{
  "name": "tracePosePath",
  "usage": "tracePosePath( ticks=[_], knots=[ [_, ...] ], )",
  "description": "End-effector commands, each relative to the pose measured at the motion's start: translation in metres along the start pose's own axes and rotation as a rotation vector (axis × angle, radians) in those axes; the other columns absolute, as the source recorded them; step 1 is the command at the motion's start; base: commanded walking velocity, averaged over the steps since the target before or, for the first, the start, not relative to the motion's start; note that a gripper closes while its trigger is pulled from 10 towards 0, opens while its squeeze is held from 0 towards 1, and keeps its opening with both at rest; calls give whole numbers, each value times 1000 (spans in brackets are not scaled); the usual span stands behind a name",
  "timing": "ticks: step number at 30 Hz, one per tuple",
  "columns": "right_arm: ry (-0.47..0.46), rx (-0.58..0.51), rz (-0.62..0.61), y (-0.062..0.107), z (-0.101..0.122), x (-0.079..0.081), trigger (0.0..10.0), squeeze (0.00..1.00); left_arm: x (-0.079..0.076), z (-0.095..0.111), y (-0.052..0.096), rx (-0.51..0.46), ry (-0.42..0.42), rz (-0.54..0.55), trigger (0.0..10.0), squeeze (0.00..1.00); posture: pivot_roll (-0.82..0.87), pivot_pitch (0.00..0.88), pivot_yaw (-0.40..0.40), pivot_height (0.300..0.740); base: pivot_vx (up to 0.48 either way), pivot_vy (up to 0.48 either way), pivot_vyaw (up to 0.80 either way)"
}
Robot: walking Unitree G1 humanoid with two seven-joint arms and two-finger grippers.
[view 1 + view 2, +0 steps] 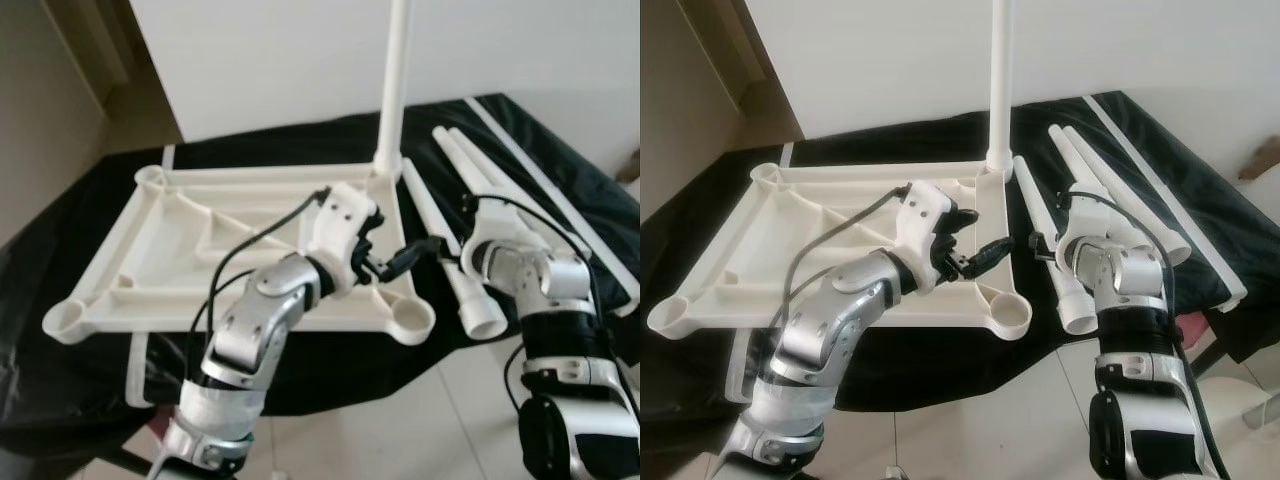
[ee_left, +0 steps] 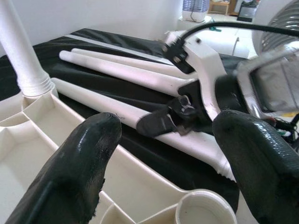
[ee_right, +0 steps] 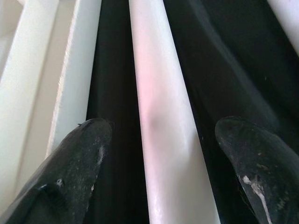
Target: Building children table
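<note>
1. While my left arm reaches forward over the white tabletop, which lies upside down on the black cloth, my left gripper hovers above the tabletop's right edge with its fingers spread apart and nothing between them.
2. My left forearm is bent at the elbow and angled up and to the right, the wrist ending near the middle of the tabletop's right edge.
3. One white leg already stands upright in the far right corner socket.
4. My right arm is folded, its wrist turned down toward the loose legs lying on the cloth just right of the tabletop.
5. My right gripper is open, one finger on each side of a loose leg, not yet closed on it.
6. Two more loose legs lie beside it, farther right.
</note>
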State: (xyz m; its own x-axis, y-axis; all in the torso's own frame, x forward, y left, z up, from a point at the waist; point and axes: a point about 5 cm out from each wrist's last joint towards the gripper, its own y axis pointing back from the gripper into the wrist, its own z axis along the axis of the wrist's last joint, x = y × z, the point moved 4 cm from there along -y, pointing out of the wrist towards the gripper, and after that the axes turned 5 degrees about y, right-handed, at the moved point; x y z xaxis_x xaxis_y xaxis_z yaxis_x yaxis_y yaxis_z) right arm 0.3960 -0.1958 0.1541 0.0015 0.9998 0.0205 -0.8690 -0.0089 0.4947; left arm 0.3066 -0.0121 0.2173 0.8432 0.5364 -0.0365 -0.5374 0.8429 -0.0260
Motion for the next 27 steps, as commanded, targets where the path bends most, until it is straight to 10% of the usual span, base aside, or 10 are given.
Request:
tracePosePath(
  ticks=[1,27],
  knots=[
    [22,49,20,-4,-6,6,10000,0,-2,-2,2,6,8,6,10000,0,35,0,61,740,0,0,0],
    [-62,425,5,-12,-94,10,10000,0,-6,-10,13,25,54,47,10000,0,70,17,32,740,0,0,0]
  ],
)
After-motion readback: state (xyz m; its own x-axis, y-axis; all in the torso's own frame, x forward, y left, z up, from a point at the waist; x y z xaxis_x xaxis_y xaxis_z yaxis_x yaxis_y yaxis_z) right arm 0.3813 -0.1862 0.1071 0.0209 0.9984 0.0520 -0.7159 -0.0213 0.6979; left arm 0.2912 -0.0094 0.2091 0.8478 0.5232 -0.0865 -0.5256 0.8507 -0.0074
